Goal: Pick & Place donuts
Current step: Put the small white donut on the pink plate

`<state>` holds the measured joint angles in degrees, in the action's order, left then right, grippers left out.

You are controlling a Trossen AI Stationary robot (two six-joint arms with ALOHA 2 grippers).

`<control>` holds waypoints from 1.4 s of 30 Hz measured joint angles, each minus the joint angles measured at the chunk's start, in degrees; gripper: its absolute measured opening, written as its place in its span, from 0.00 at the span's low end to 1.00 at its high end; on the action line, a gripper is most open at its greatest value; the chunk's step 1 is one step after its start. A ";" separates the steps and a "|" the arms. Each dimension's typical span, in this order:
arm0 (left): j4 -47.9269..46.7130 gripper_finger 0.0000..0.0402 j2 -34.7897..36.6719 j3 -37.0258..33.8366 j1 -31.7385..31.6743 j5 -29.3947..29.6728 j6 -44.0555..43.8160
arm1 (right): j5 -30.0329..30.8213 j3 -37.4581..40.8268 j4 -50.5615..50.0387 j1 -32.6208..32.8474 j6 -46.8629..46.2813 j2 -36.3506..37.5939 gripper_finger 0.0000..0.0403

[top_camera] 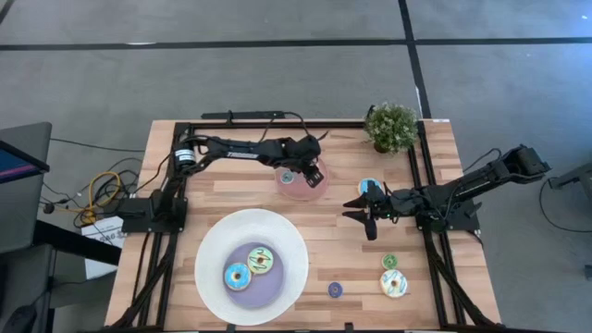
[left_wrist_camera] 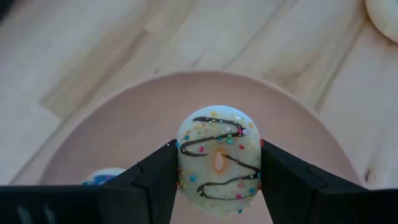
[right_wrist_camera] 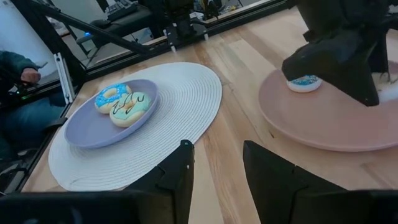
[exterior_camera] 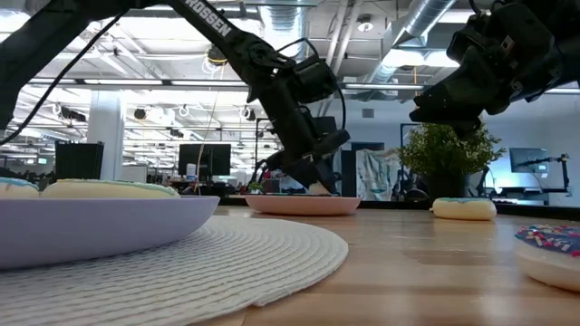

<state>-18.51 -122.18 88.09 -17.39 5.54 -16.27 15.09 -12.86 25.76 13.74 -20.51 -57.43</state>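
My left gripper (top_camera: 310,173) is over the pink plate (top_camera: 298,192) at the table's far middle, shut on a small white sprinkled donut (left_wrist_camera: 217,158). A small blue-iced donut (right_wrist_camera: 305,82) lies flat on that plate beside it. My right gripper (top_camera: 365,215) hovers open over bare wood right of the pink plate, touching nothing, with a blue donut (top_camera: 370,188) lying just beyond it. The large blue donut (top_camera: 237,276) and large green donut (top_camera: 260,260) lie flat on the lavender plate. A small green donut (top_camera: 389,262), a white sprinkled donut (top_camera: 394,283) and a small purple donut (top_camera: 335,289) lie on the table's near right. My left gripper pinches the small white sprinkled donut between its two fingers (left_wrist_camera: 155,180), one on each opposite side of its rim (left_wrist_camera: 181,163). The fingers come from above, pointing down. The donut sits icing up over the pink plate (left_wrist_camera: 124,124); whether it touches the plate I cannot tell.
A potted plant (top_camera: 391,127) stands at the far right corner. A round white woven mat (right_wrist_camera: 186,93) lies under the lavender plate. A black frame (top_camera: 425,176) runs along the table's edges. Bare wood lies between the two plates. A person's sleeve (right_wrist_camera: 15,68) shows beyond the table.
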 joint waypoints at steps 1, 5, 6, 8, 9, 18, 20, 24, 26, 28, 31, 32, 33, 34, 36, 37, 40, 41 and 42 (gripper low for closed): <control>-0.19 0.47 -0.01 -0.02 -0.04 -0.30 0.16 | 0.00 0.00 0.01 0.00 0.04 0.00 0.32; -0.07 0.47 0.03 0.02 -0.04 1.56 0.61 | 0.00 0.00 -0.02 0.00 0.20 0.00 0.32; -0.06 0.47 0.03 0.02 -0.08 1.67 0.62 | 0.00 0.00 -0.03 0.00 0.47 0.00 0.32; -0.03 0.47 0.03 0.02 -0.21 1.41 0.63 | 0.00 0.00 -0.02 0.00 0.58 0.00 0.32; -0.04 0.47 0.03 0.02 -0.24 1.03 0.63 | 0.00 0.00 0.00 0.00 0.58 0.00 0.32; 2.26 0.47 -2.33 -0.16 -0.77 -0.06 0.85 | 0.00 0.00 0.06 0.00 0.52 0.00 0.32; 2.53 0.47 -3.09 -0.24 -0.83 -0.88 0.63 | 0.00 0.00 0.04 0.00 0.49 0.00 0.32; 2.60 0.47 -3.42 -0.22 -0.83 -0.50 0.64 | -0.01 0.00 0.02 0.00 0.50 0.00 0.32; 2.56 0.47 -3.47 -0.22 -0.83 -0.63 0.63 | -0.01 0.00 0.04 0.00 0.50 0.00 0.32; 2.52 0.47 -3.47 -0.22 -0.83 -0.62 0.65 | -0.02 0.00 0.00 0.00 0.50 0.00 0.32; 2.49 0.47 -3.47 -0.22 -0.83 -0.67 0.77 | 0.00 0.00 0.00 0.00 0.51 0.00 0.32; 2.48 0.48 -3.47 -0.22 -0.83 -0.74 0.78 | -0.01 0.00 0.02 0.00 0.51 0.00 0.32; 2.48 0.48 -3.47 -0.22 -0.83 -0.80 0.79 | -0.01 0.00 0.02 0.00 0.51 0.00 0.32; 2.46 0.49 -3.47 -0.22 -0.83 -0.83 0.83 | -0.02 0.00 0.00 0.00 0.52 0.00 0.32; 2.41 0.52 -3.47 -0.22 -0.83 -0.81 1.04 | -0.02 0.00 0.01 0.00 0.50 0.00 0.32; 2.41 0.54 -3.47 -0.22 -0.83 -0.79 1.04 | -0.02 0.00 0.01 0.00 0.51 0.00 0.32; 2.41 0.60 -3.47 -0.20 -0.80 -0.79 1.06 | -0.02 0.00 0.02 0.00 0.50 0.00 0.32; 2.42 0.62 -3.47 -0.20 -0.80 -0.79 1.06 | -0.01 0.00 0.02 0.00 0.50 0.00 0.32; 2.46 0.64 -3.47 -0.19 -0.82 -0.79 1.06 | -0.02 0.00 0.02 0.00 0.51 0.00 0.32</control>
<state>-16.05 -125.64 87.91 -18.21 4.75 -15.20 15.07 -12.86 25.78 13.74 -20.00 -57.43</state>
